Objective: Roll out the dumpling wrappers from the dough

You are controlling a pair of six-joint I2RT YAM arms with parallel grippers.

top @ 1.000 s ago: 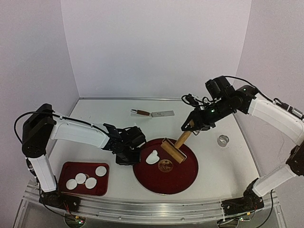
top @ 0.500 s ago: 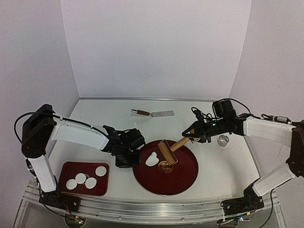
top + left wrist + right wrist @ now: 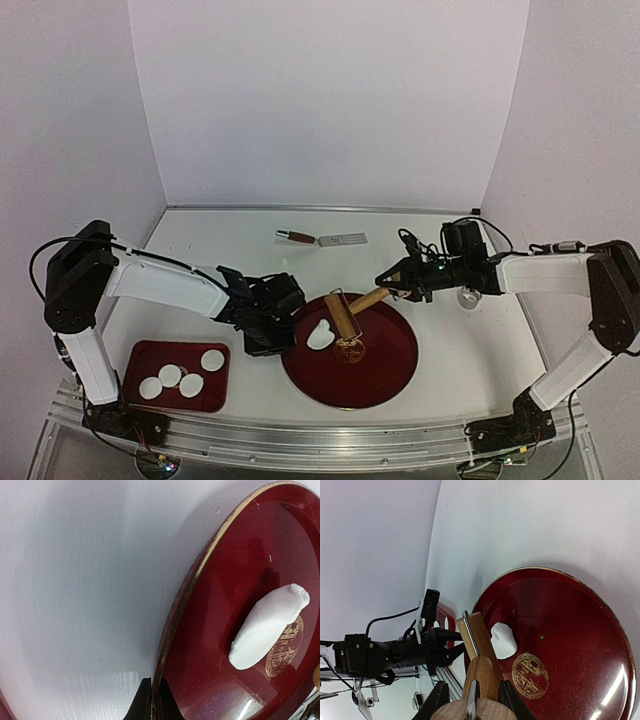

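While the plate [image 3: 197, 575] rim is pinched by the left gripper [image 3: 151, 704], the roller [image 3: 481, 672] handle (dough [image 3: 503, 640] just beyond) is clamped between the fingers [image 3: 512, 702] of the right gripper [image 3: 476, 702].

The right pincer [image 3: 400, 289] has lowered the roller [image 3: 341, 316] leftward beside the dough [image 3: 320, 336].

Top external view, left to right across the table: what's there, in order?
dumpling wrappers → left gripper pinching the red plate → dough piece → roller → right gripper holding it → metal ring
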